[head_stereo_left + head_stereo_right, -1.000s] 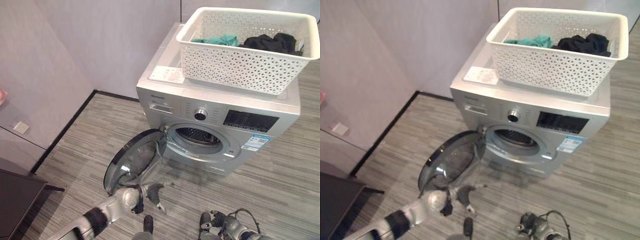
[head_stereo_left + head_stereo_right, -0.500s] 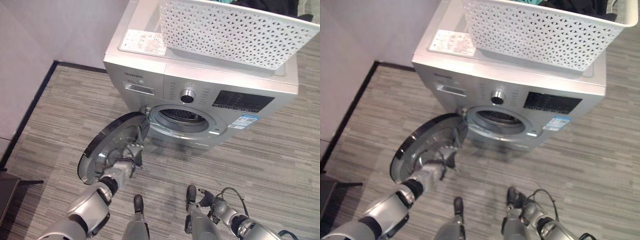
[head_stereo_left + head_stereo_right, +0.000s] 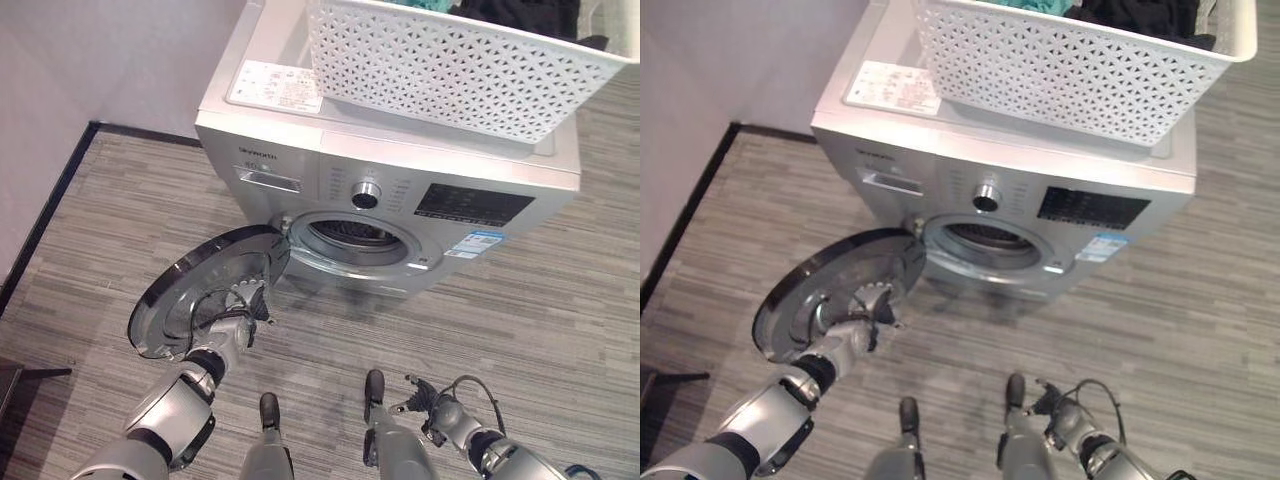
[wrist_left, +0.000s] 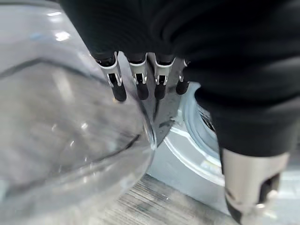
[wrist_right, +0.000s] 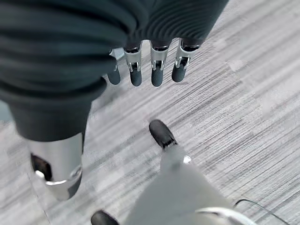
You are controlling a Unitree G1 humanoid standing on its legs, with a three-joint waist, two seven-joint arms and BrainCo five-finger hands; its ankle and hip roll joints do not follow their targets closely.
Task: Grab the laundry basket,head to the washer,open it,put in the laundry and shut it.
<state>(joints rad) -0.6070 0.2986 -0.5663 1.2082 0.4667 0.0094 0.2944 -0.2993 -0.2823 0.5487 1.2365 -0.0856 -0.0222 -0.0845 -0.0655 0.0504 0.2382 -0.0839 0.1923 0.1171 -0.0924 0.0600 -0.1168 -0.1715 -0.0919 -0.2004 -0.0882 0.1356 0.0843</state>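
Laundry, teal and black (image 3: 520, 12), sits in the white perforated plastic basket (image 3: 450, 70) on top of the silver front-loading washer (image 3: 400, 190). I see its round glass door (image 3: 205, 290) swung wide open, my left hand (image 3: 238, 318) at the inner face, fingers (image 4: 139, 86) relaxed, perhaps just touching. My right hand (image 3: 425, 405) hangs low, fingers loosely straight over the grey striped floor (image 3: 560, 320).
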